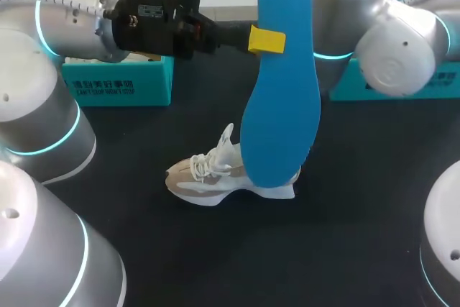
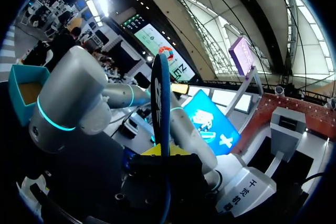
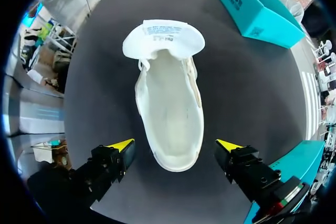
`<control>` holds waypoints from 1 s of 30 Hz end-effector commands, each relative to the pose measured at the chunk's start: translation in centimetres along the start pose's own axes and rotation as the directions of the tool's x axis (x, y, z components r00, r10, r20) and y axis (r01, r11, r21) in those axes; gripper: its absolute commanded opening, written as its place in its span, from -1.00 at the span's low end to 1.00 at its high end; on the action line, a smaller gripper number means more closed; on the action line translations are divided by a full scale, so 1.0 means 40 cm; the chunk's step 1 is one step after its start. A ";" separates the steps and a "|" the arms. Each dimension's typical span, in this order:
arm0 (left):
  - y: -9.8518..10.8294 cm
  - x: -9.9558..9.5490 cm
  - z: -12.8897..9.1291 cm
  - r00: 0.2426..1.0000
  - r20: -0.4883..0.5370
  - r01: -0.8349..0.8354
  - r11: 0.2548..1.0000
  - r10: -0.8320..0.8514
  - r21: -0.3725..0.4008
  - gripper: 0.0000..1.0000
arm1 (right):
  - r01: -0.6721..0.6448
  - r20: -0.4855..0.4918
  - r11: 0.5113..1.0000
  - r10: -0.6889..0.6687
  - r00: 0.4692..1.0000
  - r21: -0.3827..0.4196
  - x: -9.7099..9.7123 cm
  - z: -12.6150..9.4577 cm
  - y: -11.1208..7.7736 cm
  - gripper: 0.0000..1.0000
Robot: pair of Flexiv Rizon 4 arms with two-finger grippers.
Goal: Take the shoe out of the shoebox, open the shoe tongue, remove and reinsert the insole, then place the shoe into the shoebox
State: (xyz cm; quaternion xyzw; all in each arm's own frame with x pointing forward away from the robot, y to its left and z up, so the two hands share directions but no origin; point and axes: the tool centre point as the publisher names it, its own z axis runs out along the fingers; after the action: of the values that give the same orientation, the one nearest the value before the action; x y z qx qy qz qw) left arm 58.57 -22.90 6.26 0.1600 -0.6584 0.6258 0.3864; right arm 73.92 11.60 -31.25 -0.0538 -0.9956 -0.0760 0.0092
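Our left gripper point(image 1: 264, 39) is clamped on the blue insole point(image 1: 280, 84), high over the shoe point(image 1: 215, 174). We think the bendy insole could slip or fold and miss the hole, because we pinch just one edge. The shoe could slide too. Our right gripper point(image 3: 176, 144) hangs over its heel, fingers wide apart, not holding it. The shoe sits in the middle of the dark worktop point(image 1: 345, 249), tongue up. Two teal shoeboxes point(image 1: 118, 84) line the far edge. Our arms crowd both sides.

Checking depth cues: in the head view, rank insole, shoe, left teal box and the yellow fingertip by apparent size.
1. insole, though held up nearer the camera, which inflates it.
2. shoe and left teal box: look alike, both partly hidden.
3. yellow fingertip.
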 end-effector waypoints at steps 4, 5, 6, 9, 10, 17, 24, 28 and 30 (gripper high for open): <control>0.003 -0.003 0.003 1.000 0.000 -0.001 1.000 0.001 0.000 -1.00 | 0.000 0.000 1.000 0.000 1.000 0.003 -0.001 0.005 0.004 1.00; 0.003 -0.003 0.003 1.000 0.000 -0.001 1.000 0.001 0.000 -1.00 | 0.000 0.000 1.000 0.000 1.000 0.003 -0.001 0.005 0.004 1.00; 0.003 -0.003 0.003 1.000 0.000 -0.001 1.000 0.001 0.000 -1.00 | 0.000 0.000 1.000 0.000 1.000 0.003 -0.001 0.005 0.004 1.00; 0.003 -0.003 0.003 1.000 0.000 -0.001 1.000 0.001 0.000 -1.00 | 0.000 0.000 1.000 0.000 1.000 0.003 -0.001 0.005 0.004 1.00; 0.003 -0.003 0.003 1.000 0.000 -0.001 1.000 0.001 0.000 -1.00 | 0.000 0.000 1.000 0.000 1.000 0.003 -0.001 0.005 0.004 1.00; 0.003 -0.003 0.003 1.000 0.000 -0.001 1.000 0.001 0.000 -1.00 | -0.008 0.031 1.000 0.007 0.999 0.016 -0.039 0.022 0.036 1.00; 0.003 -0.003 0.003 1.000 0.000 -0.001 1.000 0.001 0.000 -1.00 | 0.026 0.043 1.000 -0.026 0.999 -0.007 -0.084 0.075 0.079 1.00; 0.003 -0.003 0.003 1.000 0.000 -0.001 1.000 0.001 0.000 -1.00 | 0.047 0.030 0.999 -0.047 0.998 0.000 -0.100 0.107 0.106 1.00; 0.003 -0.003 0.003 1.000 0.000 -0.001 1.000 0.001 0.000 -1.00 | 0.050 0.026 0.999 -0.050 0.998 0.003 -0.104 0.127 0.116 1.00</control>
State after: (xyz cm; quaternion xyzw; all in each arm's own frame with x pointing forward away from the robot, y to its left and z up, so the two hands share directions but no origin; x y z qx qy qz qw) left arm 58.57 -22.90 6.26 0.1600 -0.6584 0.6258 0.3864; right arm 77.60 14.86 -33.84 -0.0306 -0.9961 -0.0817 -0.0123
